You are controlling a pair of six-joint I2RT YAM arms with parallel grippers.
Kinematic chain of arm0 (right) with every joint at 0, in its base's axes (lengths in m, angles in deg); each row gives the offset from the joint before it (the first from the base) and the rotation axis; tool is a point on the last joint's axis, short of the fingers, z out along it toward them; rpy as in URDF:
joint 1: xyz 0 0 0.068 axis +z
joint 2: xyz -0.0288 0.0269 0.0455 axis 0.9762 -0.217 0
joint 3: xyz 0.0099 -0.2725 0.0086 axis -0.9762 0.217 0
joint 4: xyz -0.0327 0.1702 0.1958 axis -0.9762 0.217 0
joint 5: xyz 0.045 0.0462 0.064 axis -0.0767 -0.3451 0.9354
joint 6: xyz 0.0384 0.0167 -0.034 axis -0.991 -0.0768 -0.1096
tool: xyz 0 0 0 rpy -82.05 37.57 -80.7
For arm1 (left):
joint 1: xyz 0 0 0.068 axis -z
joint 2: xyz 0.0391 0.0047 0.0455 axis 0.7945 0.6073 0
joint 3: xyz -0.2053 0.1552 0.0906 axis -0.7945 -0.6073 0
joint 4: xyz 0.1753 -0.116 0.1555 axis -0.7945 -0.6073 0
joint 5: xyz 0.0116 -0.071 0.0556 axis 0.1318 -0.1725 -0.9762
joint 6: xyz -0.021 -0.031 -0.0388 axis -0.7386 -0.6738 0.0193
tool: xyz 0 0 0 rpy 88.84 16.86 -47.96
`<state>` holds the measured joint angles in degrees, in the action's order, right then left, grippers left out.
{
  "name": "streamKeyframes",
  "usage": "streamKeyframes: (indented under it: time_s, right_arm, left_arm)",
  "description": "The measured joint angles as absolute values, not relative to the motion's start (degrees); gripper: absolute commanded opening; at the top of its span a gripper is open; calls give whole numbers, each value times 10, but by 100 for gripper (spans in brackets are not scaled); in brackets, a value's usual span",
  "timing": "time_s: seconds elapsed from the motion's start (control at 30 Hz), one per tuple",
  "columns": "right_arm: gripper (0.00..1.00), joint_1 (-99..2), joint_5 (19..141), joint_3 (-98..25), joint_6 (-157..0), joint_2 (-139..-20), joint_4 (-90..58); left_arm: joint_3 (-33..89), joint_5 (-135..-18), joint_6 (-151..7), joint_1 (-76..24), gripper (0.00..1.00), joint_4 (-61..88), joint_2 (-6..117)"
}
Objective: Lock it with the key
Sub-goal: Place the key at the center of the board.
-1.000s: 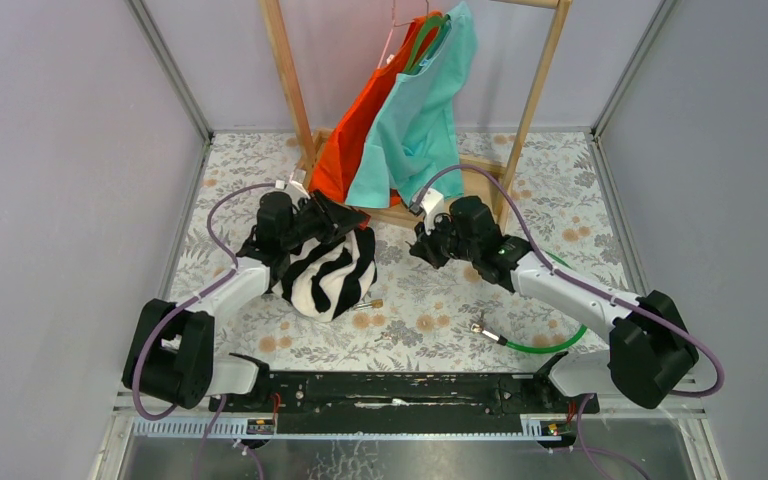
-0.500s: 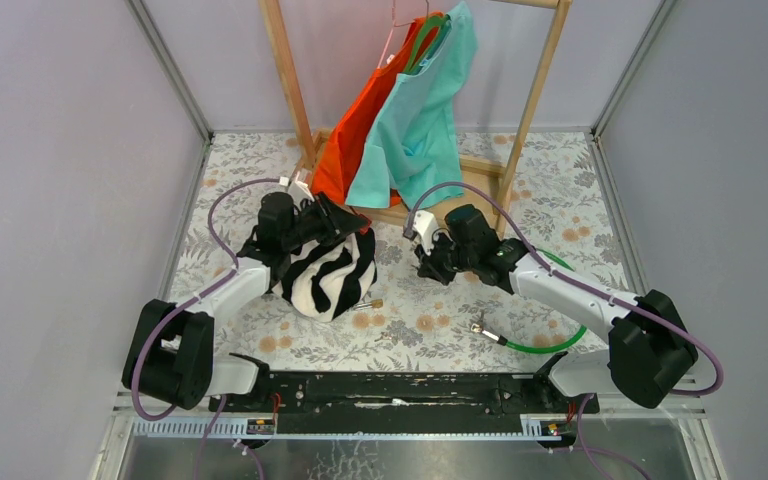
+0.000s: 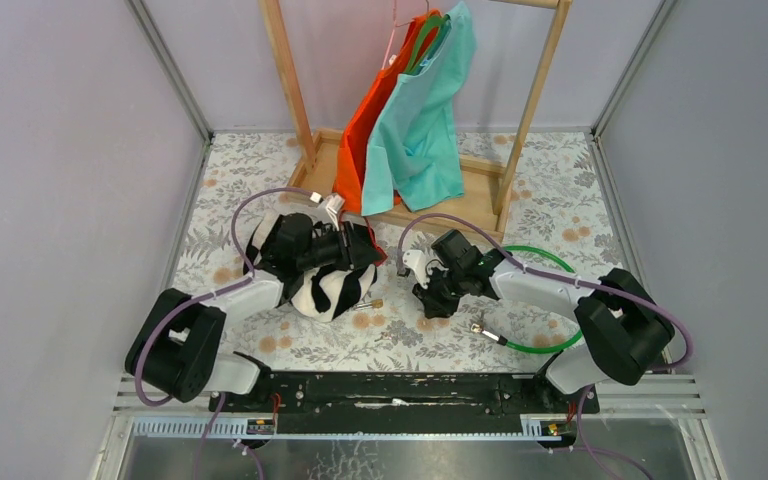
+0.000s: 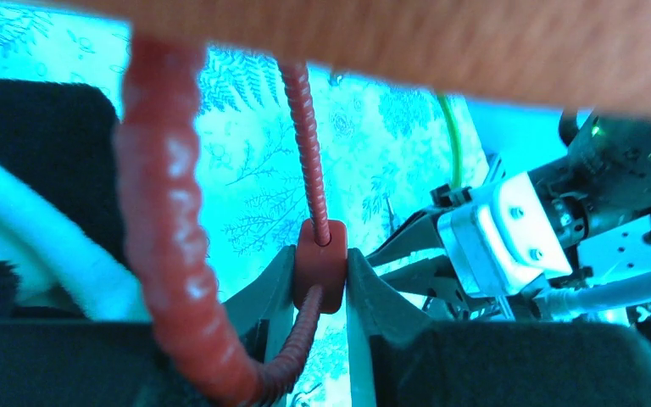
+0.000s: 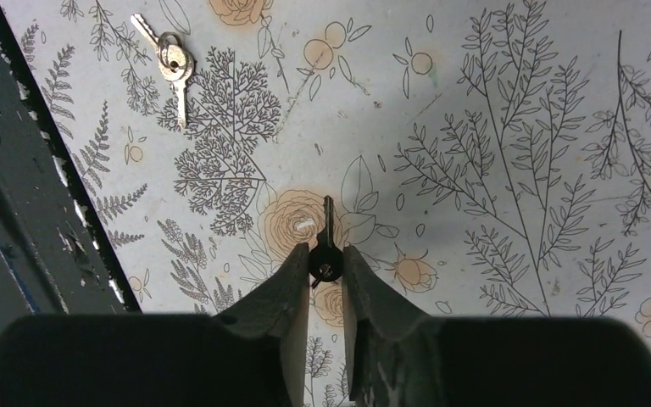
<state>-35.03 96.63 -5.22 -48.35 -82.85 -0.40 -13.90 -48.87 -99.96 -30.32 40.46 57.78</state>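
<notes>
My right claw [image 5: 325, 252] is down close over the floral-print table [image 5: 517, 127]. Its jaws stand a narrow gap apart, with the black head of a small dark key [image 5: 326, 229] between the fingertips. The key lies flat on the table, its blade pointing straight ahead of the claw. I cannot tell whether the fingers are pressing on the head or only flanking it. Farther ahead and off to the claw's left lies a pair of silver keys on a ring [image 5: 172, 59], well apart from the dark key.

My left claw [image 4: 320, 259] is clamped on the red body of a cable lock, which sits squeezed between both fingertips. A ribbed red cable [image 4: 305, 127] runs from the lock on beyond the claw. Just under this claw sits a black-and-white striped fabric bag [image 3: 325, 292].

A green cable loop with a metal end [image 3: 550, 345] lies on the table near my right claw, on its outer side.
</notes>
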Motion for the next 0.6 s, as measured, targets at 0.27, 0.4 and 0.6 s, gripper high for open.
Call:
streamKeyframes:
  time_s: [0.27,0.4,0.6]
  right_arm:
    - [69,-353,951,-52,-472,-825,12]
    - [74,-371,936,-53,-465,-792,29]
    - [77,-446,894,-54,-463,-703,57]
  left_arm:
    - [-143,-487,-956,-261,2,421,605]
    - [-139,-490,-942,-230,4,417,631]
    - [-88,-500,-929,-191,11,392,685]
